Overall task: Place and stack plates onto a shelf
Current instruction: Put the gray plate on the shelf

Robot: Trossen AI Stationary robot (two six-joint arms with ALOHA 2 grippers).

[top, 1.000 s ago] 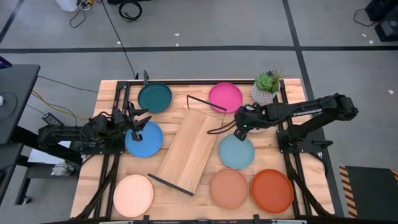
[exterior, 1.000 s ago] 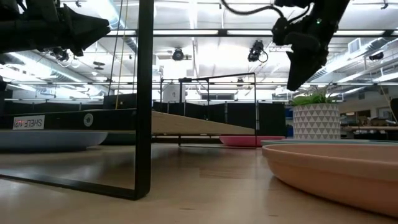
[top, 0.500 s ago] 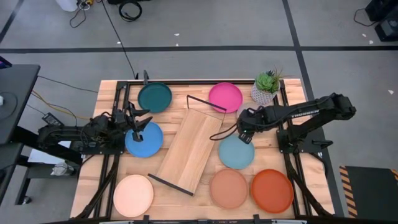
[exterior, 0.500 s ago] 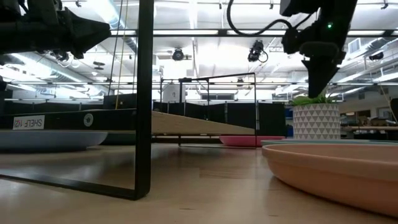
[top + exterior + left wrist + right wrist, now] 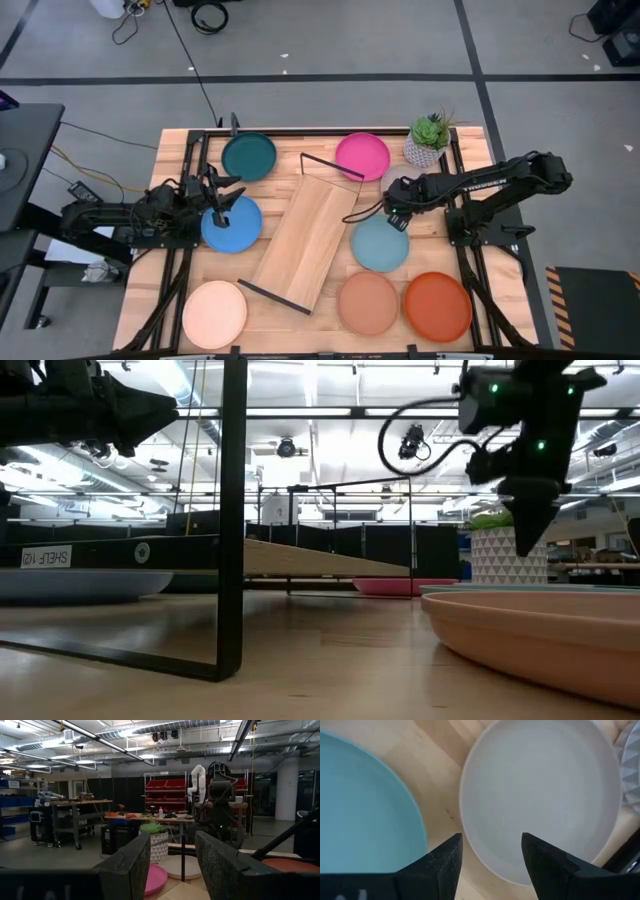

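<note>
The right gripper (image 5: pixel 490 862) hangs with jaws part open over the near rim of the round grey-beige plate (image 5: pixel 540 795), a strip of bare slatted wooden tabletop (image 5: pixel 440 785) separating that rim from the round light blue plate (image 5: pixel 365 815). In the high view this grey-beige plate seems mostly hidden under the arm. The long light-wood shelf (image 5: pixel 305 240) lies diagonally mid-tabletop. The left gripper (image 5: pixel 222 190) waits, jaws apart, above the round bright blue plate (image 5: pixel 232 226).

A slatted wooden worktop (image 5: pixel 330 312) stands on a grey floor (image 5: pixel 320 40) crossed by dark lines, with black cables (image 5: pixel 205 15) lying on it. Beyond, long ceiling lights (image 5: pixel 330 412) and exposed ducts (image 5: pixel 150 726) hang overhead. Red shelving (image 5: pixel 167 795) lines the far wall, near a cluttered table (image 5: pixel 75 802).
</note>
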